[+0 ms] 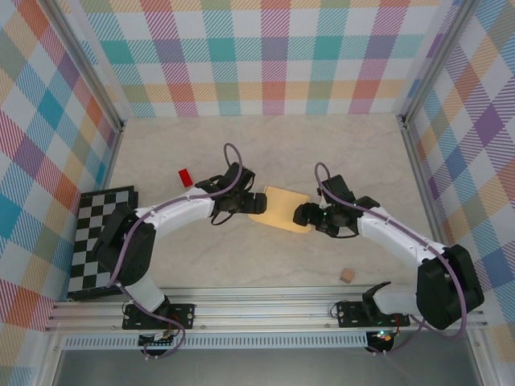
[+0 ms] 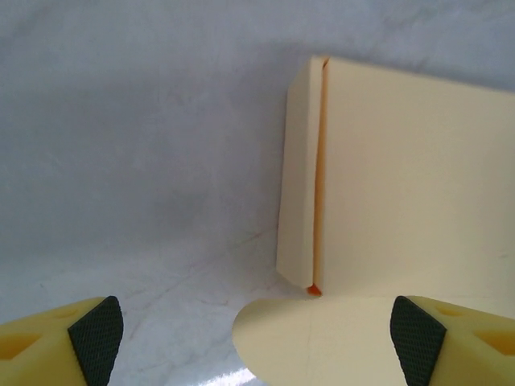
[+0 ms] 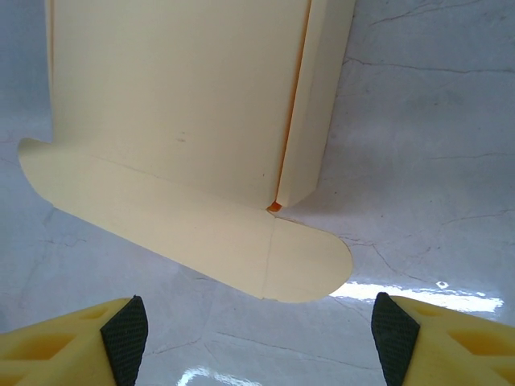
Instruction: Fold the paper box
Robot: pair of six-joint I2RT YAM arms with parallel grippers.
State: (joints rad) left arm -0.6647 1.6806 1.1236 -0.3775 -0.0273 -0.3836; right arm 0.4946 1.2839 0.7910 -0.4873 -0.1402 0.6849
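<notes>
Paper box (image 1: 279,209) between left tool (image 1: 257,201), right tool (image 1: 300,215)

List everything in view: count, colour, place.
yellow-orange thin cardboard paper box: one, pale yellow with an orange seam, table centre, a rounded flap lying flat along the near side
small red block: one, red, left of the box
tiny tan cube: one, tan, near right
black-and-white checkerboard panel: one, left edge
table: one, beige
plaid walls: three, multicolour, back and sides
left pincer: one, yellow with black pads, open, at the box's left end
right pincer: one, same colours, open, at its right end
</notes>
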